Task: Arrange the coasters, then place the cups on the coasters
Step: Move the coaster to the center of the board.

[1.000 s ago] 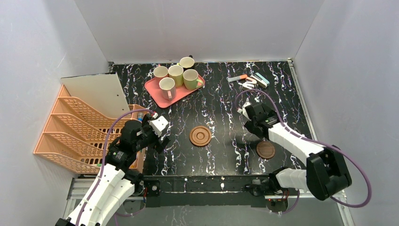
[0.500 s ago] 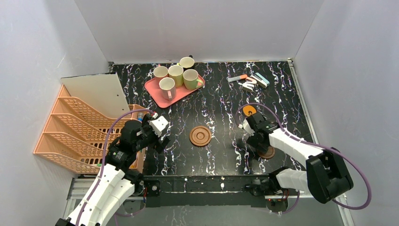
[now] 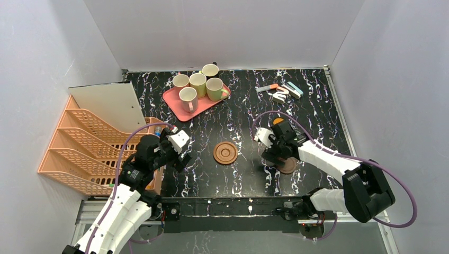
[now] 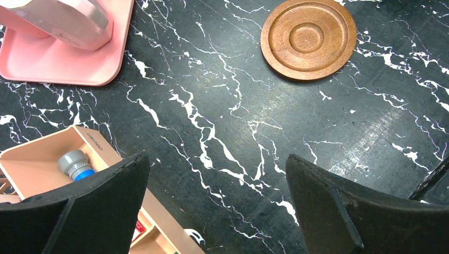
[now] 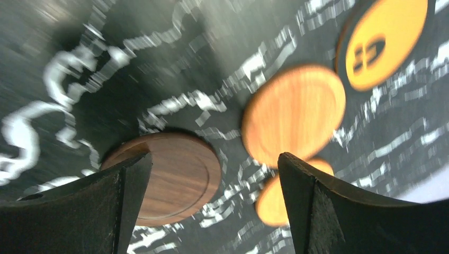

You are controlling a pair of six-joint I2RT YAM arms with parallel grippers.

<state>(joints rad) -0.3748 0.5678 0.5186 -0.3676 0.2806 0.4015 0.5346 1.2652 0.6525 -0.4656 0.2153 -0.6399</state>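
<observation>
nearest the bases, the left gripper (image 4: 217, 174) is seen raised beside the orange file rack (image 3: 79, 153), jaws spread wide and nothing held. it is judged to be parked there to leave the middle free for the other arm.

over on the right, the right gripper (image 5: 214, 174) is likewise spread fully, nothing gripped, and is hung over a dark brown coaster (image 5: 174, 177) that lies flat on the marble table (image 3: 238, 124), partly hidden behind one finger in the wrist view. that view is smeared, so just where a fingertip touches the disc cannot be told. the open jaws over it are read as nudging it to the left.

just beyond, three orange coasters (image 5: 294, 114) are made out, two seemingly overlapping, the farthest disc (image 5: 384, 37) printed with a dark mark. they are bunched together, so the arranging is judged far from done.

at mid-table a ringed coaster (image 3: 225, 152) is laid alone, well apart from the rest, where a cup could be set.

further back the pink tray (image 3: 172, 98) is angled on the table, with four of the cups (image 3: 188, 99) stood upright on it. a fifth, dark cup (image 3: 210, 70) is stood at its far corner, on or just off it, which cannot be told. no cup is on a coaster yet.

at the far right some small stationery (image 3: 280, 91) is lying in a cluster.
</observation>
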